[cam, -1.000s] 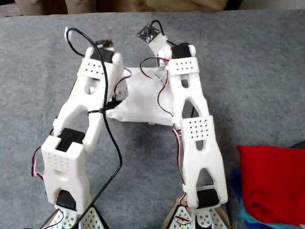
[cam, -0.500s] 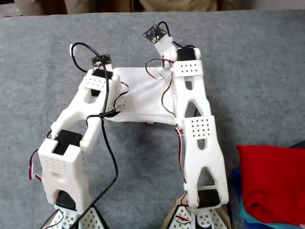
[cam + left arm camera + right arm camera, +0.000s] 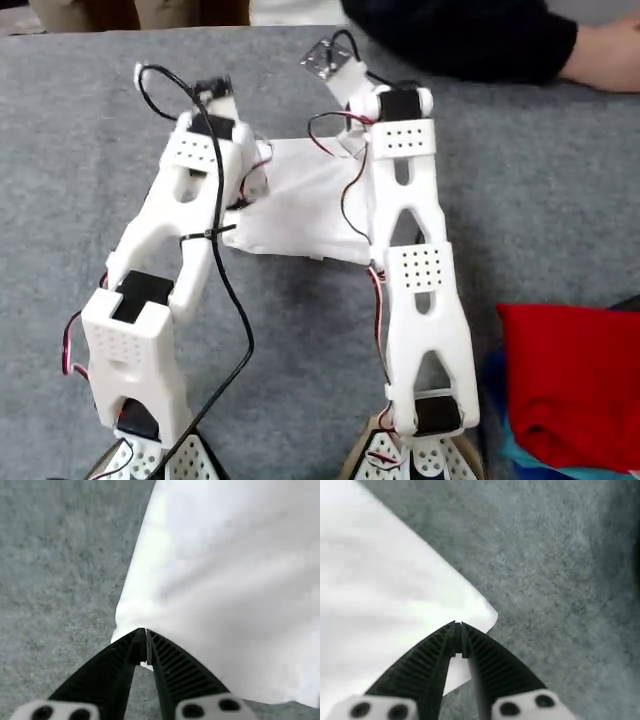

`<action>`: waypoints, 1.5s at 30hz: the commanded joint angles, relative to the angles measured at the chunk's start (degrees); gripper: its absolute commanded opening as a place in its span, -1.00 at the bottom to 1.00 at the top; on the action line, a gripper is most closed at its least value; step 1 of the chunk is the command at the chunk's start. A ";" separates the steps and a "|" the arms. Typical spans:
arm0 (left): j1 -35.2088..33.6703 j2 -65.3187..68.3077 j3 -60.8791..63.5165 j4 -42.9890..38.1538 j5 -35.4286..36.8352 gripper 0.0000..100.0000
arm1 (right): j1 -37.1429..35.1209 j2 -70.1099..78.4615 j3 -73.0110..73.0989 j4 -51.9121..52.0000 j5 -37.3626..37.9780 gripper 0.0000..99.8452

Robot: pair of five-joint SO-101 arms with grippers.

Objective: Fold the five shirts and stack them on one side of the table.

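Red cloth tops the stack (image 3: 565, 385) at lower right, on my right arm's side, and further up the white shirt (image 3: 300, 205) lies wide across the centre, its near-left and far-right corners pinched in my left gripper (image 3: 145, 636) and right gripper (image 3: 458, 628).

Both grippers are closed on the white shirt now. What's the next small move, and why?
Probably open the left gripper and let go of its corner, leaving the shirt in place. The left gripper and right gripper have fingers shut on the near-left and far-right corners of the white shirt, which lies flat on the table, so a fold looks due before it joins the red shirt.
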 commanded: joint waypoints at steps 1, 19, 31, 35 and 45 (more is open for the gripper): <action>-0.62 -2.42 -12.13 5.36 0.00 -0.83 | -0.92 -8.57 -4.26 3.43 1.58 -0.99; -12.48 -7.87 -25.05 20.84 -4.48 -0.96 | -1.10 -33.54 14.11 9.76 1.23 -0.99; -18.99 -31.87 -3.96 20.75 -9.05 -0.96 | -3.82 -57.89 50.68 9.41 7.38 -0.98; -21.89 -41.27 5.98 20.75 -12.13 -0.96 | -5.14 -67.03 61.58 9.32 11.78 -0.98; -35.87 -67.30 36.48 9.93 -20.84 -0.96 | -12.35 -89.10 97.36 -0.70 20.40 -0.79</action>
